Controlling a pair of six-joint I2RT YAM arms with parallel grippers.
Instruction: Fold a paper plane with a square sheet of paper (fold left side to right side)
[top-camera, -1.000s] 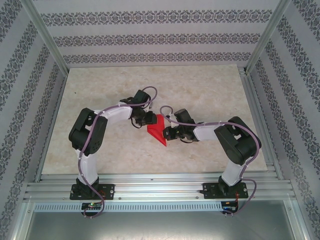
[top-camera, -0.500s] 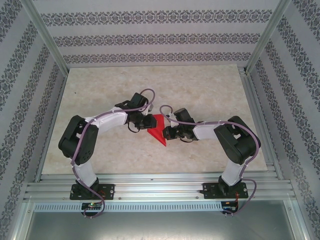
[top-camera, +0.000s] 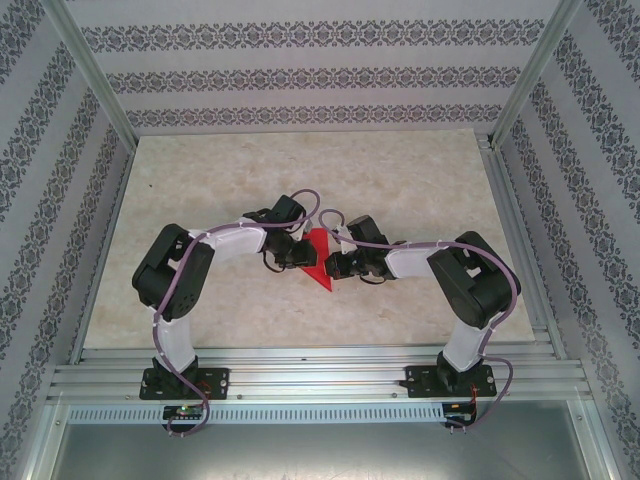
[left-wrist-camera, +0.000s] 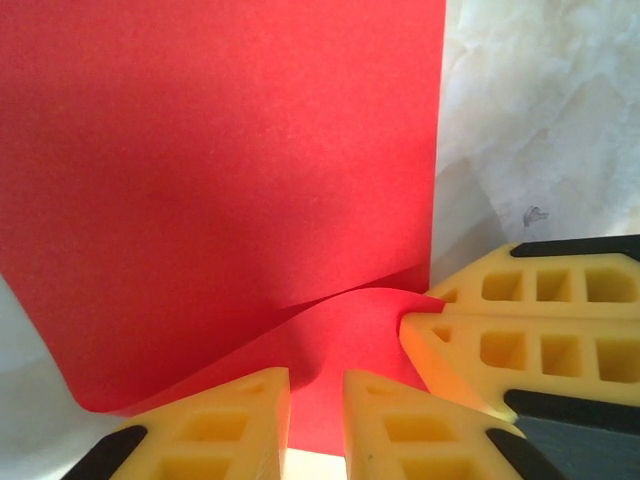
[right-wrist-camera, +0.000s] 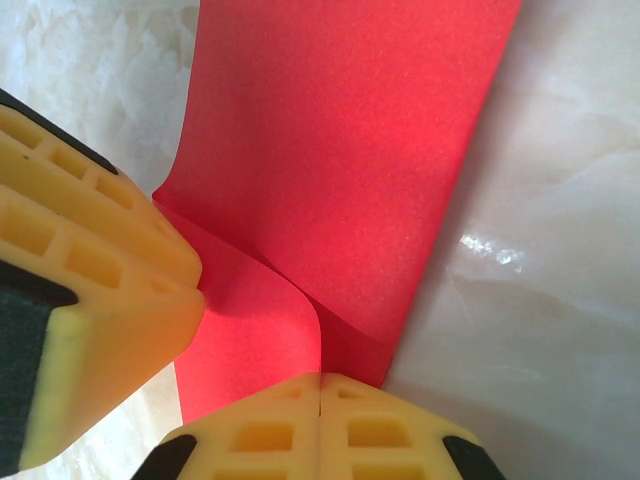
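The red sheet of paper (top-camera: 319, 250), folded to a point toward the near side, lies mid-table between my two grippers. My left gripper (top-camera: 300, 256) is at its left edge. In the left wrist view its yellow fingers (left-wrist-camera: 230, 420) stand open by a narrow gap, and a curled red flap (left-wrist-camera: 340, 330) shows through it. My right gripper (top-camera: 337, 266) is shut on the paper: in the right wrist view the lifted flap (right-wrist-camera: 260, 320) runs into the closed seam of my right gripper (right-wrist-camera: 320, 385). The left gripper's fingers (right-wrist-camera: 90, 260) touch that flap from the left.
The marble tabletop (top-camera: 420, 180) stretches open behind and beside the paper. Aluminium frame rails (top-camera: 320, 380) run along the near edge, and patterned walls (top-camera: 300, 80) close in the back and sides.
The left arm's elbow swung out and back, and its gripper moved toward the near side on the paper's left edge. The right arm and its grip stayed put.
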